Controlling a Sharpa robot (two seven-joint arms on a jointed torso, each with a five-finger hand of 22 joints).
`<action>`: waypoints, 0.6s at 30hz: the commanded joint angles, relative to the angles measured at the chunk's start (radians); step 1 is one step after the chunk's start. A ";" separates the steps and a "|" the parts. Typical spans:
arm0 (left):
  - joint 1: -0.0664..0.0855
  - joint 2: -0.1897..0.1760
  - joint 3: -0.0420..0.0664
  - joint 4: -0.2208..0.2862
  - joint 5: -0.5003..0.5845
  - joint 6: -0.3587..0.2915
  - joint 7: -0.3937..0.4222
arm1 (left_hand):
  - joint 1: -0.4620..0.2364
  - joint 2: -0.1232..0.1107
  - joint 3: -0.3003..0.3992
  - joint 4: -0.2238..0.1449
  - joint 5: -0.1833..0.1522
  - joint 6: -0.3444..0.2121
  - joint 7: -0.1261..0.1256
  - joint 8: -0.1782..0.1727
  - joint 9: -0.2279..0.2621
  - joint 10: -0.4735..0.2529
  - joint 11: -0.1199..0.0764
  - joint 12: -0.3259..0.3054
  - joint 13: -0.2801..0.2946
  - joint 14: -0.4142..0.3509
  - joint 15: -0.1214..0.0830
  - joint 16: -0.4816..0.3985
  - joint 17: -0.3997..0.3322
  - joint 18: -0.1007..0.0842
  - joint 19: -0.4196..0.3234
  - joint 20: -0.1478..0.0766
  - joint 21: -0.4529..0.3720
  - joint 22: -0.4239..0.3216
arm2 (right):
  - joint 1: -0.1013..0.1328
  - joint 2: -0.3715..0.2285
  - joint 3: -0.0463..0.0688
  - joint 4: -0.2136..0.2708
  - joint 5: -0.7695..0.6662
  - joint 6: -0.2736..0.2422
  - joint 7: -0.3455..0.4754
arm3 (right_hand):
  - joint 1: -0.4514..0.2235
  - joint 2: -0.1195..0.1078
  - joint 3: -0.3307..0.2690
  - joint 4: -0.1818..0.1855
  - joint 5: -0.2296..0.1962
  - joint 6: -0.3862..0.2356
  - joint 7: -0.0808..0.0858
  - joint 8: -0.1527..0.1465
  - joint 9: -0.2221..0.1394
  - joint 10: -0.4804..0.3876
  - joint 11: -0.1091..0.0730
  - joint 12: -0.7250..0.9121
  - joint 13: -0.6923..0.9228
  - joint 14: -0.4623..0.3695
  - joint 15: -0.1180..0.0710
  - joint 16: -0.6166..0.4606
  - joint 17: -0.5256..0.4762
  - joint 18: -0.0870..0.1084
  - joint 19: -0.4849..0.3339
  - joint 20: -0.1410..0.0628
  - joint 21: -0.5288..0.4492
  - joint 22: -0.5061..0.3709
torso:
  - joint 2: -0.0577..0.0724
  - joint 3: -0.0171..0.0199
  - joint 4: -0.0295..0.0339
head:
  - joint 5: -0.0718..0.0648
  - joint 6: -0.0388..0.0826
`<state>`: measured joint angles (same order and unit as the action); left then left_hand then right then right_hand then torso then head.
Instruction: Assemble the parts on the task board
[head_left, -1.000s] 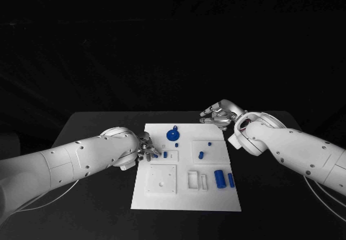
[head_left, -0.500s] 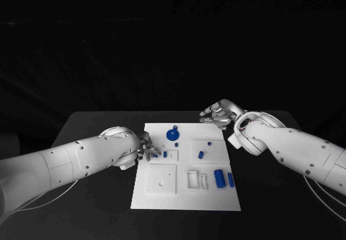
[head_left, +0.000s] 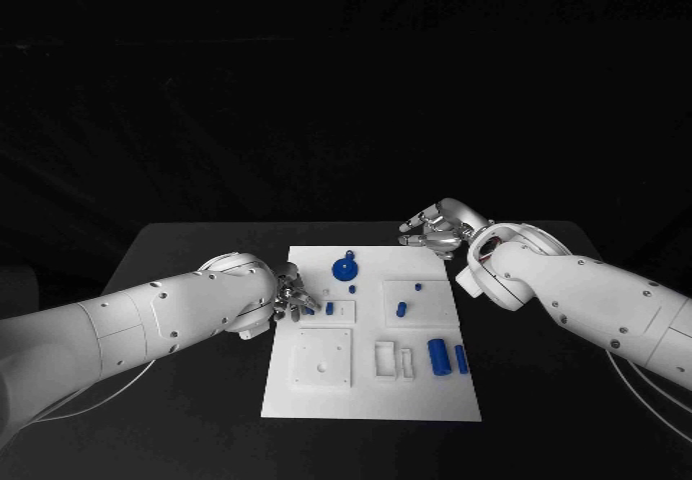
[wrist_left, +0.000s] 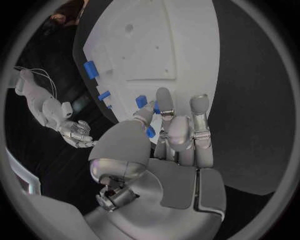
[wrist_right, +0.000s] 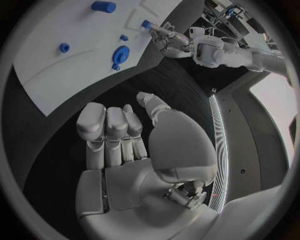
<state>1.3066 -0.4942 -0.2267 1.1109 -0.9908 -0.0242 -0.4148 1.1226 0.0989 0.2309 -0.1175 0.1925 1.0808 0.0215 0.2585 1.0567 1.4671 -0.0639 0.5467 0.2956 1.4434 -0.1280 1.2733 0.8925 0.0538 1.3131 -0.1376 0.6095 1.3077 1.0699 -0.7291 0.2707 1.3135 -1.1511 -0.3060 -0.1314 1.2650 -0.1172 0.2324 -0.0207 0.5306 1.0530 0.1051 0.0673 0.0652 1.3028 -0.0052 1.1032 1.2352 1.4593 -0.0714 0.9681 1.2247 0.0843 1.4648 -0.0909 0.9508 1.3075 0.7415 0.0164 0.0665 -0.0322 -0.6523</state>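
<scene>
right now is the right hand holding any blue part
No, the right hand is held over the bare black table with nothing in it, off the task board.

A lab: black table (head_left: 202, 250), dark drapes behind, white task board (head_left: 368, 395).

The black table (head_left: 202, 250) has a matte, unpatterned top. Its far edge runs straight across the head view, with both far corners showing, and its left and right edges slant outward toward the near side. Behind the far edge hangs a dark backdrop (head_left: 346, 110). A thin pale cable (head_left: 101, 388) loops off the left edge, and another cable (head_left: 636, 388) hangs past the right edge.
</scene>
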 joint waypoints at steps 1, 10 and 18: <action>-0.018 -0.002 -0.012 -0.007 -0.014 0.050 -0.059 | 0.032 0.024 0.023 -0.030 0.006 0.027 -0.035 0.002 0.001 0.042 -0.003 0.000 0.001 -0.002 0.000 0.003 0.001 0.000 0.000 -0.001 0.006 0.024 | -0.001 0.000 0.001 0.001 0.000 0.012 0.007 | -0.010 0.000 0.005 0.001 0.005 -0.003 0.000 -0.005 -0.001 -0.005 0.001 0.001 -0.001 0.007 0.000 -0.002 0.000 0.014 0.067 0.002 -0.002 0.098 | 0.000 0.0006 -0.0010 | 0.000 -0.001; -0.018 0.000 -0.012 -0.009 -0.019 0.062 -0.071 | 0.030 0.025 0.024 -0.034 0.007 0.026 -0.035 0.006 -0.001 0.043 -0.004 0.000 0.001 -0.002 0.000 0.004 0.001 0.001 0.000 -0.001 0.006 0.024 | -0.001 0.000 0.001 0.001 0.000 0.012 0.008 | -0.010 0.000 0.005 0.001 0.005 -0.003 0.000 -0.005 -0.001 -0.005 0.001 0.001 -0.001 0.007 0.000 -0.002 0.000 0.014 0.067 0.002 -0.002 0.098 | 0.000 0.0002 0.0001 | 0.000 0.000; -0.018 0.004 -0.012 -0.010 -0.011 0.075 -0.078 | 0.022 0.022 0.017 -0.028 0.000 0.031 -0.036 0.002 -0.013 0.043 -0.003 0.001 0.001 -0.003 0.000 0.004 0.001 -0.001 -0.001 -0.002 0.006 0.024 | -0.001 0.000 0.001 0.001 0.000 0.012 0.008 | -0.010 0.000 0.005 0.001 0.005 -0.003 0.000 -0.005 -0.001 -0.005 0.001 0.001 -0.001 0.007 0.000 -0.002 0.000 0.014 0.067 0.002 -0.002 0.098 | 0.000 0.0003 -0.0004 | 0.001 -0.001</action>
<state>1.3079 -0.4882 -0.2255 1.1074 -0.9958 -0.0154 -0.4300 1.1226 0.0989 0.2282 -0.1202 0.1966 1.0811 0.0171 0.2586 1.0433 1.4671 -0.0638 0.5466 0.2954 1.4434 -0.1280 1.2733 0.8927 0.0538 1.3131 -0.1376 0.6095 1.3075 1.0694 -0.7293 0.2707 1.3135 -1.1509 -0.3057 -0.1313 1.2650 -0.1172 0.2324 -0.0207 0.5306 1.0530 0.1051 0.0673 0.0652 1.3028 -0.0052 1.1032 1.2352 1.4593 -0.0714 0.9681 1.2247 0.0843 1.4648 -0.0909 0.9508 1.3074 0.7410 0.0165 0.0663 -0.0316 -0.6535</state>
